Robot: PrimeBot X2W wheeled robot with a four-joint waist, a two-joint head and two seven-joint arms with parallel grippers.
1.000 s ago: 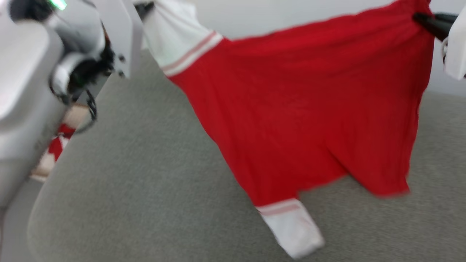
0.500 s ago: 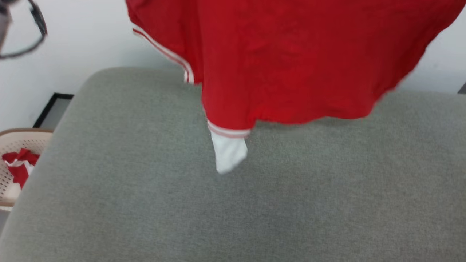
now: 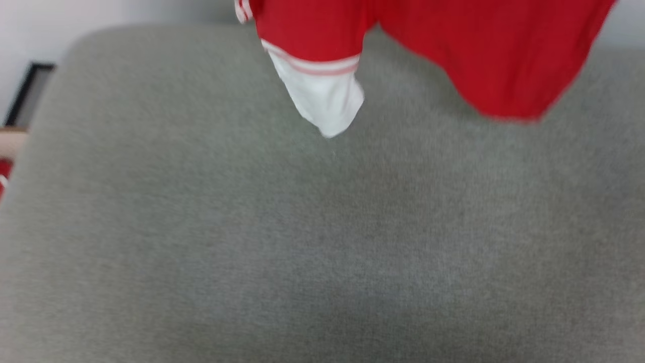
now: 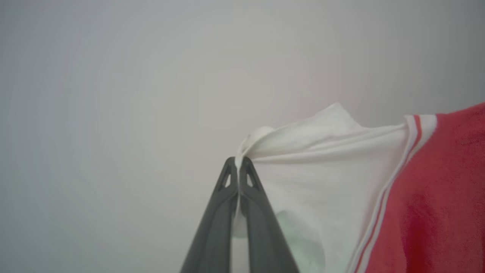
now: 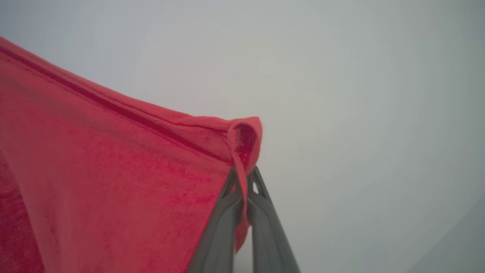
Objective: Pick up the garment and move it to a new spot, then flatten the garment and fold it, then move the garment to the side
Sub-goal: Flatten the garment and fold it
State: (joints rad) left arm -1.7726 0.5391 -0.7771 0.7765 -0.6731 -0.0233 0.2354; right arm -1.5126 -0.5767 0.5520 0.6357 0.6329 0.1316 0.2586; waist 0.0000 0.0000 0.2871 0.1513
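Head view, garment: the garment [image 3: 484, 55] hangs over the far edge of the grey pad [image 3: 322, 252], its red body sagging in a loose belly.
Head view, sleeve: one white sleeve [image 3: 322, 96] dangles lowest, above the far part of the grey pad. Blur hides whether its tip brushes the pad, though it looks clear of it.
Head view, basket: a beige sliver of a basket [image 3: 7, 141] sits just off the left side of the grey pad.
Head view, change: the whole picture has shifted, so the camera has moved. Against the grey pad, the garment hung over the middle a second ago and now hangs over the far part.
Left wrist view, left gripper: the left gripper [image 4: 238, 167] is pinched tight on the edge of the other white sleeve, and the cloth runs taut from the fingertips toward the striped trim.
Right wrist view, right gripper: the right gripper [image 5: 243, 178] is clamped on a rolled corner of the red hem, and the cloth pulls away in a straight line.
Task stage: this looks like the carry to a new spot, with both corners held and the cloth spread between the arms.
Meaning: the bare near part of the grey pad seems the likely landing place. Flattening and folding are not yet begun.
Risk: the dangling sleeve could tuck under when the garment is laid down.
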